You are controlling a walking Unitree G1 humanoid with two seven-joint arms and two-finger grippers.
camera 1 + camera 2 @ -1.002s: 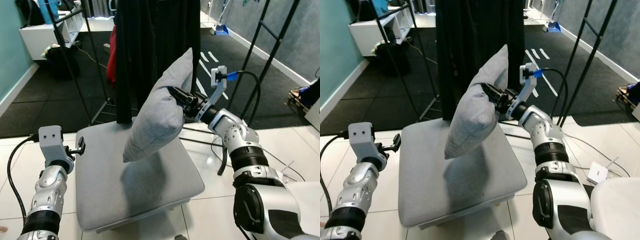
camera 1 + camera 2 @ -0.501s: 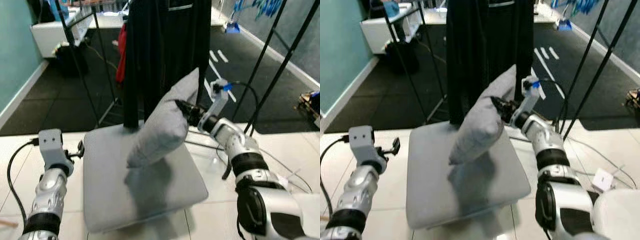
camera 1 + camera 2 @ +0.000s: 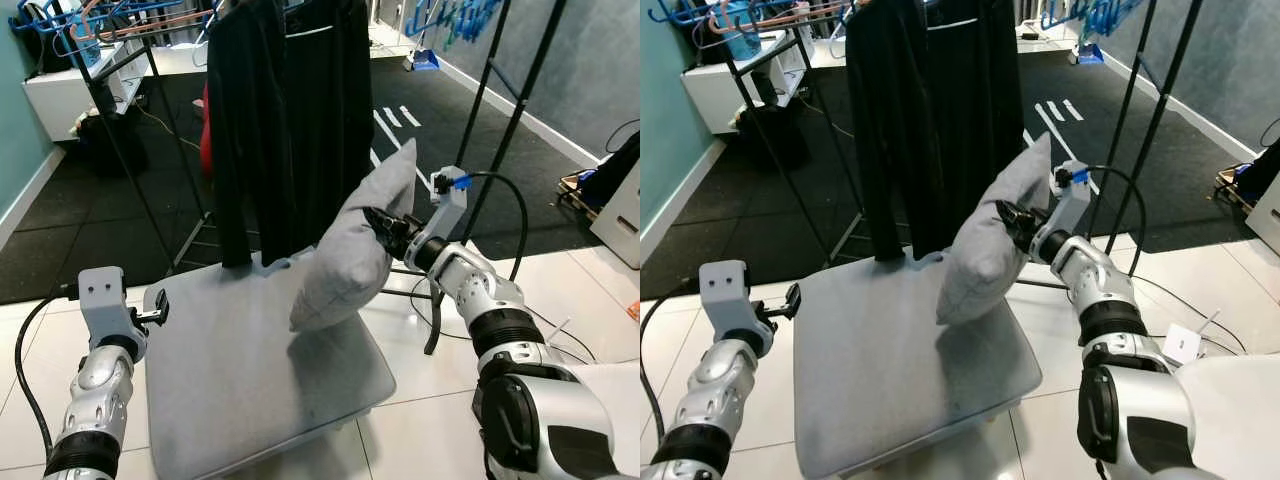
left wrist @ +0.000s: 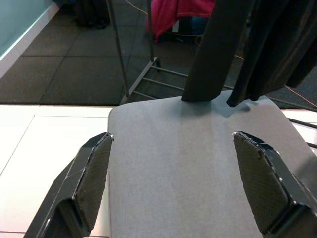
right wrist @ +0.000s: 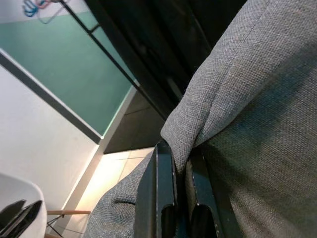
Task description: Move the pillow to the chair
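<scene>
Grey pillow [image 3: 355, 250] held in the air above the flat grey seat cushion [image 3: 240, 380].

Nearest, the left gripper [image 4: 181, 181] hovers at the cushion's left edge with its textured black fingers spread wide apart. Further, the right gripper [image 5: 179, 198] pinches a fold of the woven, coarse pillow fabric, and the pillow hangs tilted over the cushion. Behind, smooth black garments [image 3: 285, 120] hang from a thin metal rack [image 3: 120, 120].

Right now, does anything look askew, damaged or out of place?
Nothing damaged. The grey pillow hangs tilted above the grey seat cushion, pinched at one edge by the right gripper, so its fabric bunches between the jaws. The left gripper, jaws open, sits beside the cushion.
</scene>
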